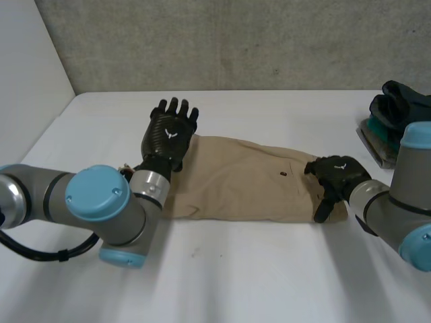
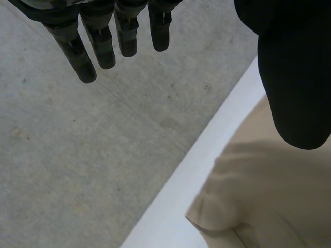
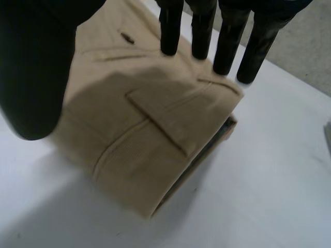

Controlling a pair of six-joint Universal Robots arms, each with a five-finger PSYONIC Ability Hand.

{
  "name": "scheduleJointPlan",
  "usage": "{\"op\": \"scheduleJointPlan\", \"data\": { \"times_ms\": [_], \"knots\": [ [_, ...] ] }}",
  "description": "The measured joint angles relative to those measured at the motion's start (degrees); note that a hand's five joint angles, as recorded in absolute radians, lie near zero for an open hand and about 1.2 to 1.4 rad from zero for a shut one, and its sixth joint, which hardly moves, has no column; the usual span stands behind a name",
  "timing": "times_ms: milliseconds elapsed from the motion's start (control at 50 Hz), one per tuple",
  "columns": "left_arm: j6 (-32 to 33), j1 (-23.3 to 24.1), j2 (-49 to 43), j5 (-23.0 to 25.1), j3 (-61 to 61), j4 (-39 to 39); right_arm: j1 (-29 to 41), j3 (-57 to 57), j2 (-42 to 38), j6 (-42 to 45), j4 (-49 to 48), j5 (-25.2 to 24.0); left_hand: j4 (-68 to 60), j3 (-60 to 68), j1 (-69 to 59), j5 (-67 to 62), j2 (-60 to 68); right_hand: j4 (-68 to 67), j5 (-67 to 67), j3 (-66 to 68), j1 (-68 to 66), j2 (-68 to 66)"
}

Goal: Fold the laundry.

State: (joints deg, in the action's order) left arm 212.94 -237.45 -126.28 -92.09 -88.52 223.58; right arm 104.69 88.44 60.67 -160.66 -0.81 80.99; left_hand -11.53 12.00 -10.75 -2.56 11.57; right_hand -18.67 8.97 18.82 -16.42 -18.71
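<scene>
Folded beige cloth trousers (image 1: 249, 178) lie on the white table (image 1: 236, 269). The left hand (image 1: 170, 134) is over their left end with straight fingers, and the right hand (image 1: 337, 176), fingers also straight, is over the waistband end.

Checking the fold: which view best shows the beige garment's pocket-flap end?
Right wrist view: the pocket-flap end lies under the right hand, its stacked layers plain. Head view shows the whole beige garment, that end partly covered; left wrist view, another corner.
</scene>
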Motion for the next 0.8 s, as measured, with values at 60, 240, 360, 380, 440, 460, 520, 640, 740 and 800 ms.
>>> {"op": "scheduleJointPlan", "data": {
  "times_ms": [60, 240, 360, 380, 440, 460, 520, 640, 740, 800],
  "knots": [
    [-0.55, 0.03, 0.55, -0.02, -1.33, 0.0, -0.22, 0.75, -0.98, 0.79, -1.7, -0.33, 0.0, 0.0, 0.0, 0.0, 0.0, -9.36, 8.49, 9.27, -7.9, -9.62],
    [-0.94, -0.07, 1.76, -1.34, -2.59, -0.34, -3.98, 2.49, -1.05, 10.92, -5.45, 1.33, 0.0, 0.0, 0.0, 0.0, 0.0, -49.37, 44.06, 47.57, -35.86, -48.13],
    [-1.09, -0.41, 5.48, -2.09, -4.63, -0.45, -8.07, 5.38, 5.53, 21.07, -5.35, 1.97, 0.0, 0.0, 0.0, 0.0, 0.0, -49.39, 45.45, 47.57, -37.62, -48.13],
    [-1.13, -0.49, 6.29, -2.14, -5.16, -0.48, -8.48, 5.64, 6.11, 22.82, -5.41, 1.95, 0.0, 0.0, 0.0, 0.0, 0.0, -49.39, 45.53, 47.57, -37.94, -48.13],
    [-1.26, -0.66, 7.75, -2.18, -6.16, -0.51, -9.08, 6.07, 7.33, 27.93, -5.97, 1.85, 0.0, 0.0, 0.0, 0.0, 0.0, -49.39, 45.54, 47.57, -38.03, -48.12],
    [-1.4, -0.78, 8.72, -2.18, -6.8, -0.54, -8.95, 6.04, 7.7, 30.01, -6.45, 1.74, 0.0, 0.0, 0.0, 0.0, 0.0, -49.39, 45.54, 47.57, -38.03, -48.12],
    [-2.14, -1.19, 10.89, -2.18, -8.27, -0.72, -5.09, 4.88, 8.34, 36.56, -9.89, 1.1, 0.0, 0.0, 0.0, 0.0, 0.0, -49.4, 45.84, 48.04, -39.25, -48.13],
    [-4.25, -2.2, 13.32, -2.15, -9.62, -1.56, 5.86, 2.59, 7.42, 40.16, -16.99, -2.03, 0.0, 0.0, 0.0, 0.0, 0.0, -49.56, 46.06, 48.48, -39.78, -48.68],
    [-6.94, -3.69, 15.27, -2.13, -10.32, -3.26, 16.09, 1.58, 3.47, 41.83, -21.98, -10.38, 0.0, 0.0, 0.0, 0.0, 0.0, -49.57, 47.13, 49.51, -39.78, -48.68],
    [-8.22, -4.41, 15.86, -2.11, -10.48, -4.37, 20.76, 1.27, -0.12, 43.33, -23.2, -16.27, 0.0, 0.0, 0.0, 0.0, 0.0, -49.25, 46.81, 49.28, -39.52, -47.94]
  ]
}}
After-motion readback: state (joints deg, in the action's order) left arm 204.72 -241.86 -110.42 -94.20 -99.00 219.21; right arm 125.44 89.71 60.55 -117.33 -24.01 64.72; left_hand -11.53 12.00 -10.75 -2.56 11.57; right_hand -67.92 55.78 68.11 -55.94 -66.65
